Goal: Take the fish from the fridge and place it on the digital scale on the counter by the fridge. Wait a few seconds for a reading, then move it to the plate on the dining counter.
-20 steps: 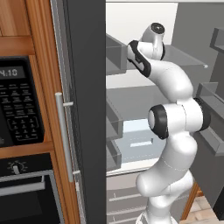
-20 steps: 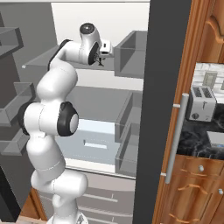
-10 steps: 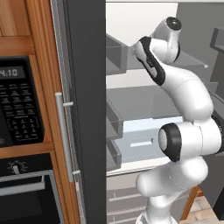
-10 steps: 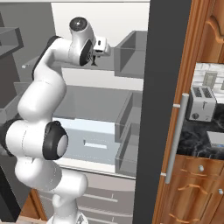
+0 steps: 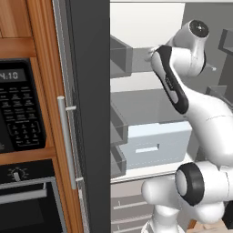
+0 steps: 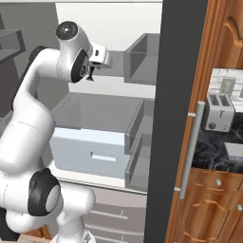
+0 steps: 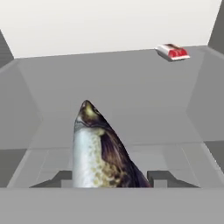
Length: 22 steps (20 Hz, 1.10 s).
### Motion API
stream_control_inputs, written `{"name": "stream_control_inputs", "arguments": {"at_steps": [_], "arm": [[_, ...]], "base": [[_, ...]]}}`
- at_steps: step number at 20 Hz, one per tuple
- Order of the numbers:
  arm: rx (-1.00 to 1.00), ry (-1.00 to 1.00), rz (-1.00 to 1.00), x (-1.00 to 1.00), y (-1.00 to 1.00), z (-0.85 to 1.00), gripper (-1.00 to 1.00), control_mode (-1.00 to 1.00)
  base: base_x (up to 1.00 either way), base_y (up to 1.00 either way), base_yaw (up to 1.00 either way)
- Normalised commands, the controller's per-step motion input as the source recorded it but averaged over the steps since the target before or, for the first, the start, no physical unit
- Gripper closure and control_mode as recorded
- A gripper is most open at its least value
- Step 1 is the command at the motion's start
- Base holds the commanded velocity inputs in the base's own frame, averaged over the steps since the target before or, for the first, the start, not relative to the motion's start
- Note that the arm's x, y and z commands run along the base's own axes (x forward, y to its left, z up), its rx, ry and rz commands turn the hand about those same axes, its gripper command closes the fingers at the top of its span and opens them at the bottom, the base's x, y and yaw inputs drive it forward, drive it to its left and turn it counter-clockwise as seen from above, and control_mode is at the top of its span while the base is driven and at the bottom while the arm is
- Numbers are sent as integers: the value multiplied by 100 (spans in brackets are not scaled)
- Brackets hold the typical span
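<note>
Hand view shows the fish [image 7: 98, 151] standing nose-up between the 2 dark fingertips [image 7: 162, 178] of the tool [image 7: 109, 181], silvery flank and dark mottled back facing the camera. The tool is pinching the fish; its tips sit close against both sides of the body. The fish hangs above the grey shelf [image 7: 122, 92] of the fridge [image 5: 86, 91], apart from the shelf floor.

Compared with 1 s ago, the wrist has swung outward in both base views: the hand [image 6: 83, 66] now sits nearer the fridge opening, and the elbow has dropped low. Judged from this, extraction from the fridge is under way. Transfer to the digital scale [image 6: 233, 151], visible at the right edge on the dark table beside the fridge, is the next requirement.

A small red-and-white item [image 7: 173, 51] lies at the far right of the shelf, well apart from the fish. The pale drawer [image 6: 88, 149] sits below the hand. A steel toaster [image 6: 217, 112] stands behind the scale.

Readable writing: the oven panel [image 5: 18, 111] display reads roughly "4:10"; its keypad legends are too small to read. No brand marks are legible.
</note>
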Motion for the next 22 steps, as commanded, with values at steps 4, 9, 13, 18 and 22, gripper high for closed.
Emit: {"name": "stream_control_inputs", "arguments": {"at_steps": [4,9,13,18,22], "arm": [[1,8,-5,-100,4,-13,100,-100],[0,19,-7,-100,6,-32,100,-100],[0,34,-7,-96,3,-49,100,-100],[0,27,-4,-75,0,-80,100,-100],[0,4,-2,-68,0,-75,100,-100]], "base": [[0,0,0],[0,0,0],[0,0,0],[0,0,0],[0,0,0]]}}
